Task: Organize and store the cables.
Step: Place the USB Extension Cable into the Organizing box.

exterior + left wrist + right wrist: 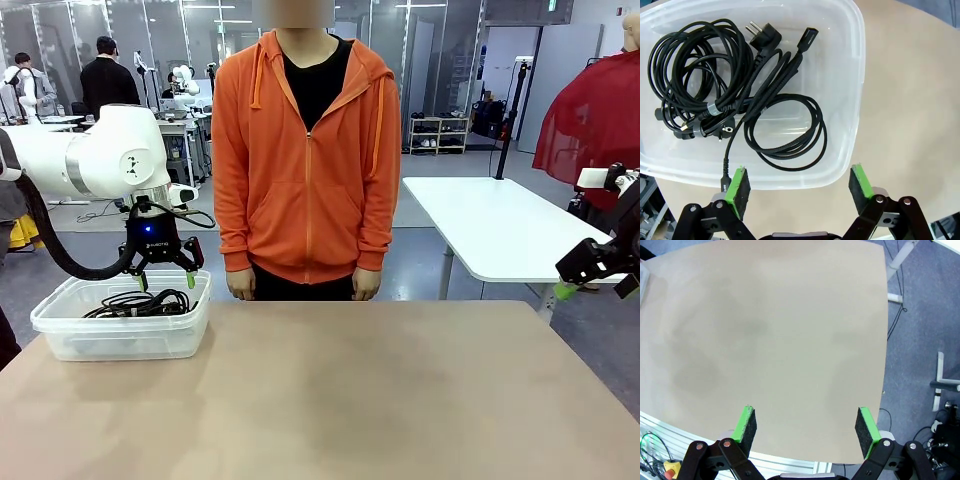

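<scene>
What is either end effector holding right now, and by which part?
Nothing is held. The left end effector hangs open above the clear bin where the cables lie, and the right end effector is open over the bare table.

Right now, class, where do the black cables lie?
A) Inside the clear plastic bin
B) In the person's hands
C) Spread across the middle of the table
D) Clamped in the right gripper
A: the coiled cables all rest inside the clear plastic bin, below the open, empty left gripper.
</scene>
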Available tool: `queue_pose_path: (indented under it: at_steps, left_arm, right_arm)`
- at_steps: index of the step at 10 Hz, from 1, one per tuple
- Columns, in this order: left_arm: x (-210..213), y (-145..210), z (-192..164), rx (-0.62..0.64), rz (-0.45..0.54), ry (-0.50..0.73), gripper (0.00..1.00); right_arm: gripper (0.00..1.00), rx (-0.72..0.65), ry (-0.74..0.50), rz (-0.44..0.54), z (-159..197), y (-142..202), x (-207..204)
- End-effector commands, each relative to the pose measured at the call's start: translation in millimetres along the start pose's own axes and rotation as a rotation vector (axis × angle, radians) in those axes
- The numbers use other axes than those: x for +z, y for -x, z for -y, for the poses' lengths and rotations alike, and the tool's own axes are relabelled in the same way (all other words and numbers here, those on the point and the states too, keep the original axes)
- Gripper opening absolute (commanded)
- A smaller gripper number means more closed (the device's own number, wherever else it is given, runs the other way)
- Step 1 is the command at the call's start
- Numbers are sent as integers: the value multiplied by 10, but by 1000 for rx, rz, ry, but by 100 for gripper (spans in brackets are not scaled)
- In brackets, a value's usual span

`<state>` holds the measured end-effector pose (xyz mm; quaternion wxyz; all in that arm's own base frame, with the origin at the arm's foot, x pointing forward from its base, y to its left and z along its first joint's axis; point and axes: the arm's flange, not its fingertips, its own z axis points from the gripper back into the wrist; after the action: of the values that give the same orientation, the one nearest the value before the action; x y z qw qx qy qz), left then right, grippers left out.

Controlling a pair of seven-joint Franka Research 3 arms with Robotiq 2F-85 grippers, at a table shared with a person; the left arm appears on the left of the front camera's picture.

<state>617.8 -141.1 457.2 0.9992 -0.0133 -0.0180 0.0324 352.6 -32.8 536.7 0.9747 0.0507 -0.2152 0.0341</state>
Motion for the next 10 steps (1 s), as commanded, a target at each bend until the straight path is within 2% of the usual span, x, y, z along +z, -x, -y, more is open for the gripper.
queue_pose_path:
  at_steps: [1,4,5,6,8,10]
  left_arm:
    - [6,-19,-2,0,-2,-1,100]
    - [0,0,0,0,0,0,100]
    - [164,26,-17,-39,18,24,100]
    - [319,115,-78,-67,-11,86,100]
    - [690,504,-193,-119,-39,119,100]
    - [990,1041,-232,-228,12,190,100]
  right_arm:
    - [100,4,-1,-8,-13,-14,2]
    - [100,4,-1,-8,-13,-14,2]
    - [100,4,-1,-8,-13,-14,2]
    - [100,4,-1,-8,-13,-14,2]
    - [100,4,-1,-8,-13,-14,2]
    - [100,4,-1,-8,-13,-14,2]
